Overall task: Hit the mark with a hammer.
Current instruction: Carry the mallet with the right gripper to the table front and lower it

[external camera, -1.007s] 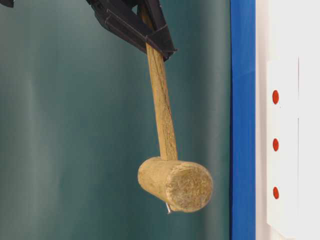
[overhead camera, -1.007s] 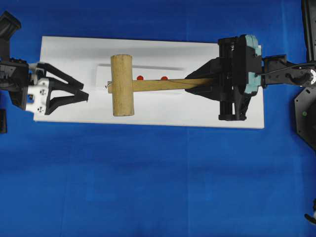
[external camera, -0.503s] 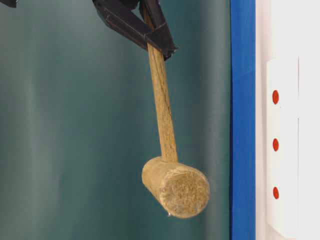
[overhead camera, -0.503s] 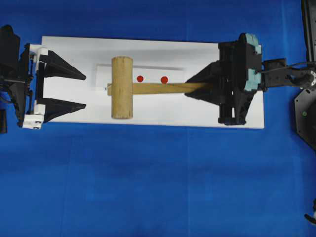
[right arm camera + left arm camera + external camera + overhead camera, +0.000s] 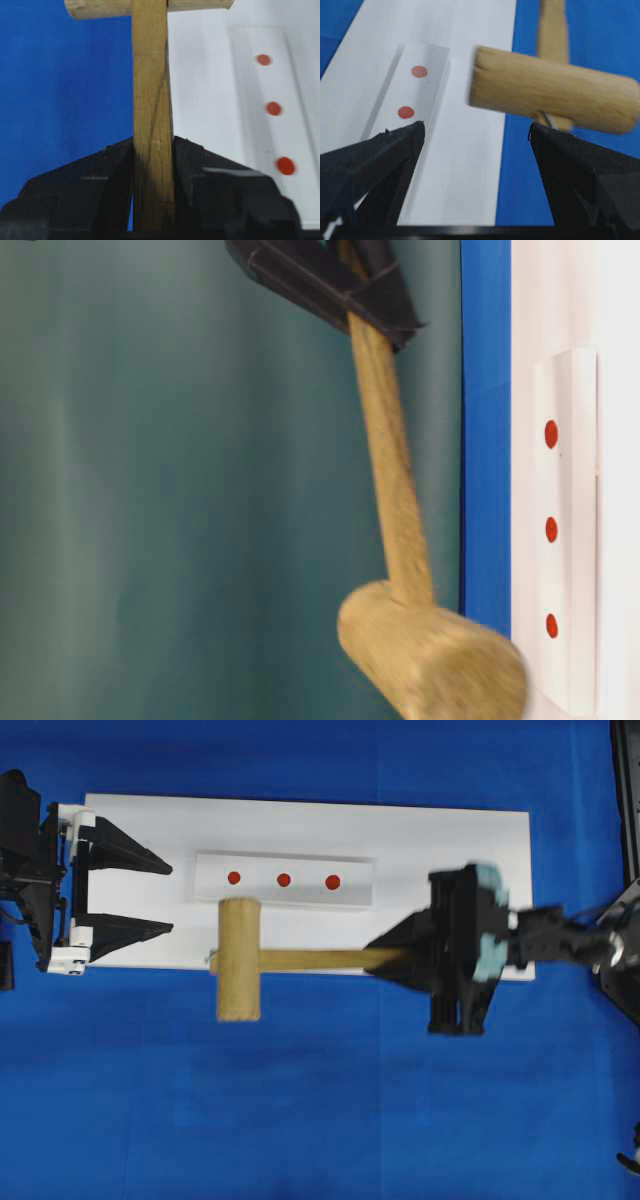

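Hammer (image 5: 240,960) swung off white board (image 5: 450,840); right fingers (image 5: 385,957) clamped, left fingers (image 5: 165,900) apart.

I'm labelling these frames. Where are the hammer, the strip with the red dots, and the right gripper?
hammer (image 5: 239,960): overhead view, middle of the cylindrical head.
strip with red dots (image 5: 355,883): overhead view, bare right end.
right gripper (image 5: 153,150): right wrist view, between the fingertips clamping the handle.

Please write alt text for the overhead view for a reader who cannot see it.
The right claw is shut on the handle of a wooden mallet, whose head straddles the white board's near edge, below a white strip with three red dots. The left claw sits open at the board's left end.
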